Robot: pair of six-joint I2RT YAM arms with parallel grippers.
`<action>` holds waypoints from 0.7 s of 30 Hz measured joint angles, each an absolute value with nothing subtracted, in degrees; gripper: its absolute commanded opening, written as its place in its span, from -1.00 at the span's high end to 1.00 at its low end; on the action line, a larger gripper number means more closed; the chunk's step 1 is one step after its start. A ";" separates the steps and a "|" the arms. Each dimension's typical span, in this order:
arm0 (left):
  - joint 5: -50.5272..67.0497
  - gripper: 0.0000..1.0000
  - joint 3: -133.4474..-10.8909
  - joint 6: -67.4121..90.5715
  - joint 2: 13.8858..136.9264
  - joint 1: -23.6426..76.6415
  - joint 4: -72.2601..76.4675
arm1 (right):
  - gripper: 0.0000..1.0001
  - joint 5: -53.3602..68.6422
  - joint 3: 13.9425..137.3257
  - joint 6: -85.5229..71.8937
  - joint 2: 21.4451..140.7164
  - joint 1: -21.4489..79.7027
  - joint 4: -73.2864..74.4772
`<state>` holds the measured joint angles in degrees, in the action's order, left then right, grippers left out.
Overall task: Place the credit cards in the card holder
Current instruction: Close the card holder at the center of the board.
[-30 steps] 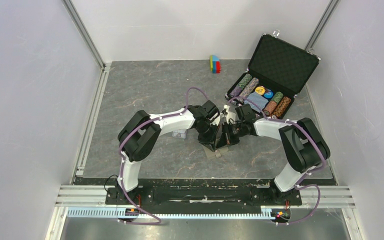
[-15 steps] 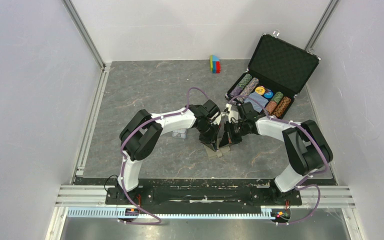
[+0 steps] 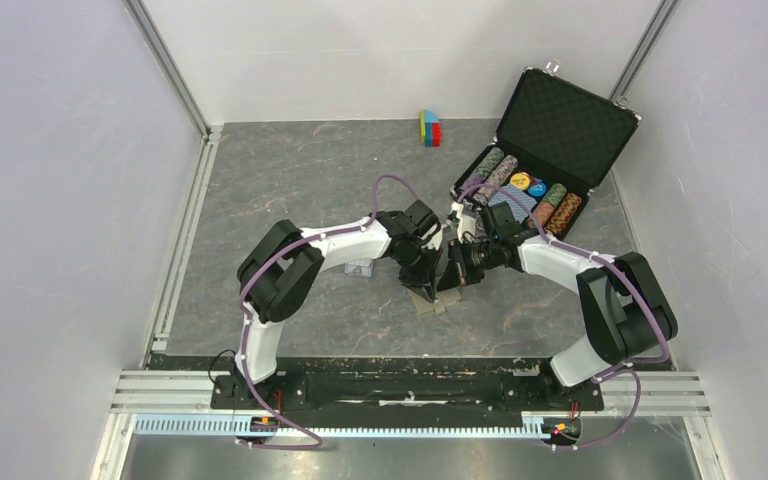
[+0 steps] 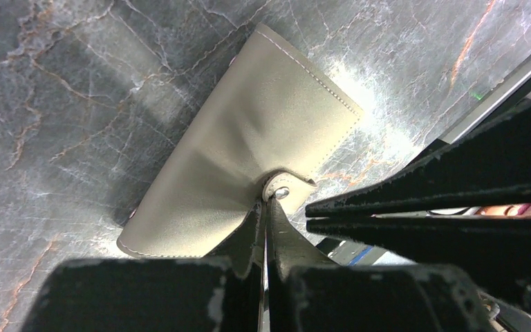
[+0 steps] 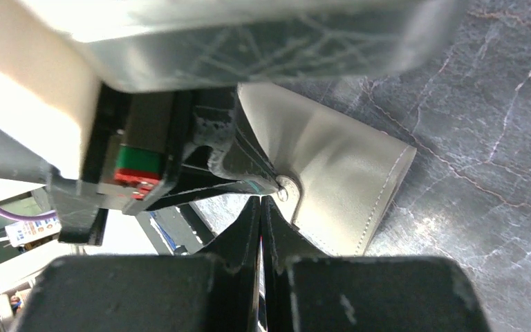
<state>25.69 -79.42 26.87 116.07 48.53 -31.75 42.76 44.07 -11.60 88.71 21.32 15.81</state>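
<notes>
The taupe card holder (image 4: 249,149) lies folded on the dark marbled tabletop, its snap tab (image 4: 285,188) raised. My left gripper (image 4: 268,202) is shut, and its tips pinch that tab, puckering the leather towards it. My right gripper (image 5: 261,200) is shut too, with nothing seen between its fingers. Its tips hover just clear of the snap (image 5: 283,188), beside the left fingers. From above, both grippers (image 3: 430,280) (image 3: 452,276) meet over the card holder (image 3: 430,303), hiding most of it. No credit cards show in any view.
An open black chip briefcase (image 3: 545,150) with rows of chips stands at the back right. Small coloured blocks (image 3: 429,128) sit near the back wall. A small clear case (image 3: 360,268) lies under the left forearm. Walls enclose the table on three sides.
The right arm's elbow has swung outward to the right, while its gripper has stayed at the card holder. The left arm has barely moved. Both grippers have stayed shut.
</notes>
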 measured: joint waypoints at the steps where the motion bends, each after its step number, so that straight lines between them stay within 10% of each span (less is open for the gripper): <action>1: 25.67 0.95 -79.07 26.87 115.85 48.53 -31.35 | 1.00 42.59 44.07 -11.29 88.71 21.32 16.08; 21: 23.79 0.96 -76.18 26.87 112.38 48.95 -28.12 | 1.00 38.70 44.99 -9.39 89.47 21.26 17.87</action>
<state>23.79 -76.18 26.87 112.38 48.95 -28.12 38.70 44.99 -9.39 89.47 21.26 17.87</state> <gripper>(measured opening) 0.028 0.003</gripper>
